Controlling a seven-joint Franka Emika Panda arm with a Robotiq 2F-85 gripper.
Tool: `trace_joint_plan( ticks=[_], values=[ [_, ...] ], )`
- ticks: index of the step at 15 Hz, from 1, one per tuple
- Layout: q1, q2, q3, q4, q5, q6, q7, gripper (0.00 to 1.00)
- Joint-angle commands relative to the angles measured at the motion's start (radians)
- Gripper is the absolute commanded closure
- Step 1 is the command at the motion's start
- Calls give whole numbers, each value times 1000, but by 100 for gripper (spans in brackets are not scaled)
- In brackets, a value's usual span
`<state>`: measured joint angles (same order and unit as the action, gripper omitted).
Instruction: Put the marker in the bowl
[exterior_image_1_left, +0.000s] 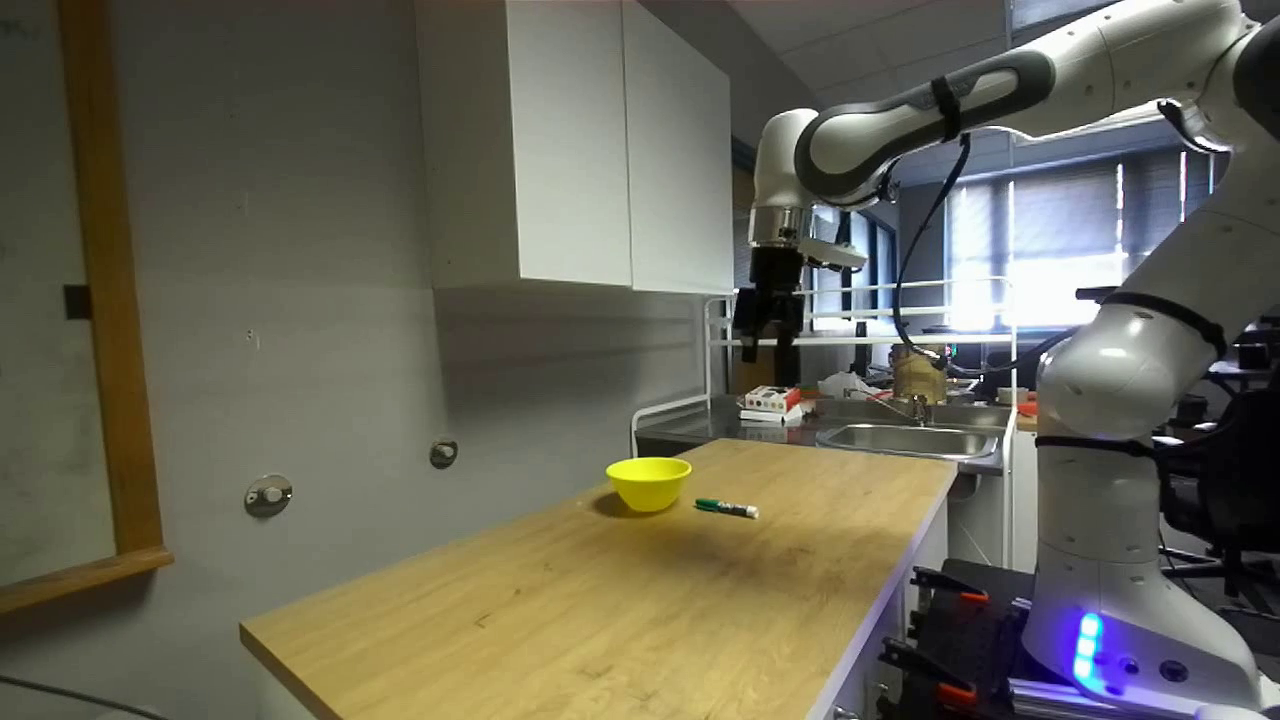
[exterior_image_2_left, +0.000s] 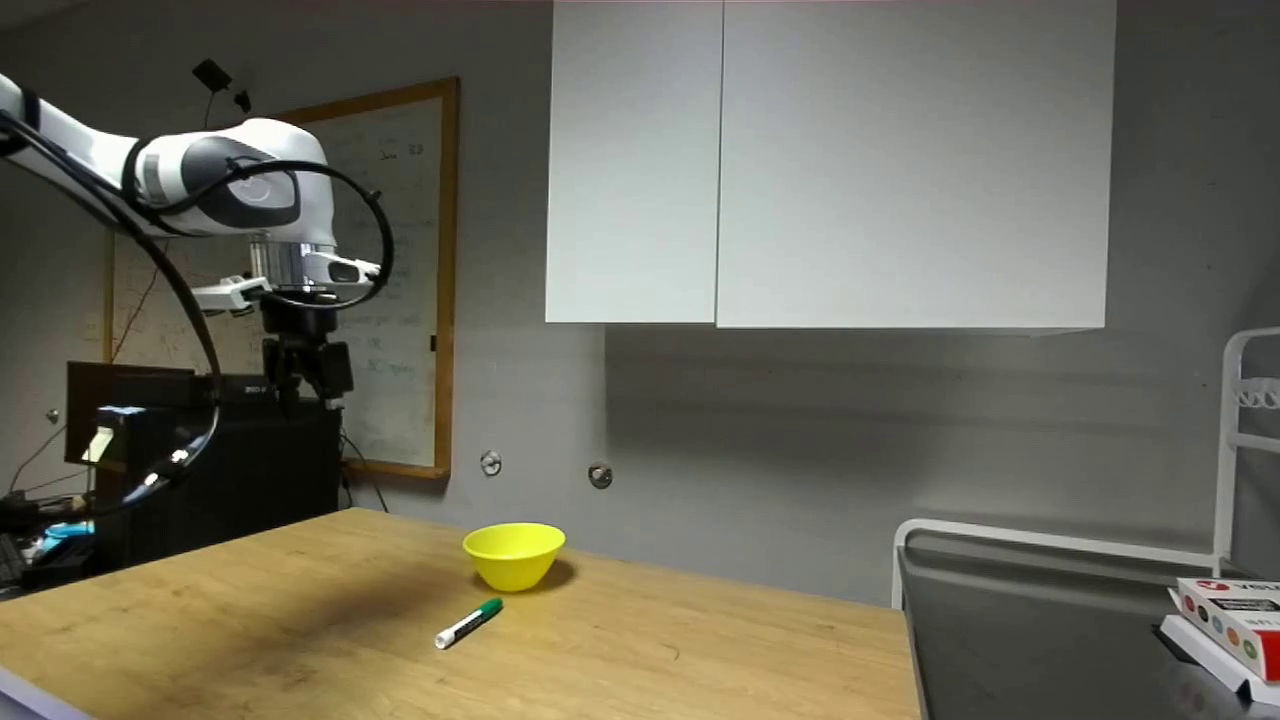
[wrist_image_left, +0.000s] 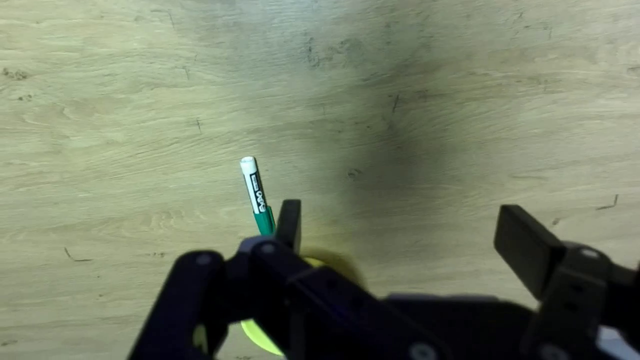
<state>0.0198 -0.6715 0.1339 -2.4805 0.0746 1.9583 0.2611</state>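
The marker, white with a green cap, lies on the table beside the yellow bowl. The marker shows in both exterior views (exterior_image_1_left: 727, 508) (exterior_image_2_left: 469, 623) and in the wrist view (wrist_image_left: 256, 192). The bowl stands upright in both exterior views (exterior_image_1_left: 650, 485) (exterior_image_2_left: 514, 556); its inside is partly visible. In the wrist view the bowl (wrist_image_left: 261, 338) is mostly hidden behind a gripper finger. My gripper (exterior_image_1_left: 769, 362) is open and empty, high above the table, with its fingers pointing down. It also shows in an exterior view (exterior_image_2_left: 311, 398). In the wrist view the gripper (wrist_image_left: 402, 220) has its fingers wide apart, the marker lying outside the left finger.
The wooden table (exterior_image_1_left: 560, 610) runs along a wall under a white cabinet (exterior_image_1_left: 575, 140). A metal sink (exterior_image_1_left: 910, 440) and a white and red box (exterior_image_1_left: 771, 399) are beyond the table's far end. A white metal rack frame (exterior_image_1_left: 708, 350) stands there too.
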Motion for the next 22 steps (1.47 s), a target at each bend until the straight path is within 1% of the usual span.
trace_joint_plan(
  ticks=[1, 3, 6, 10, 13, 17, 22],
  values=[
    [-37, 124, -50, 64, -29, 67, -50, 0],
    [-56, 205, -77, 95, -45, 120, -77, 0],
    [-78, 369, -110, 154, -70, 188, -110, 0],
    [-76, 568, -128, 241, -83, 189, -130, 0],
    [-68, 683, -130, 306, -97, 176, -128, 0],
    [-68, 772, -140, 348, -70, 200, -185, 0],
    [-91, 857, -161, 329, -41, 277, -284, 0]
  ],
)
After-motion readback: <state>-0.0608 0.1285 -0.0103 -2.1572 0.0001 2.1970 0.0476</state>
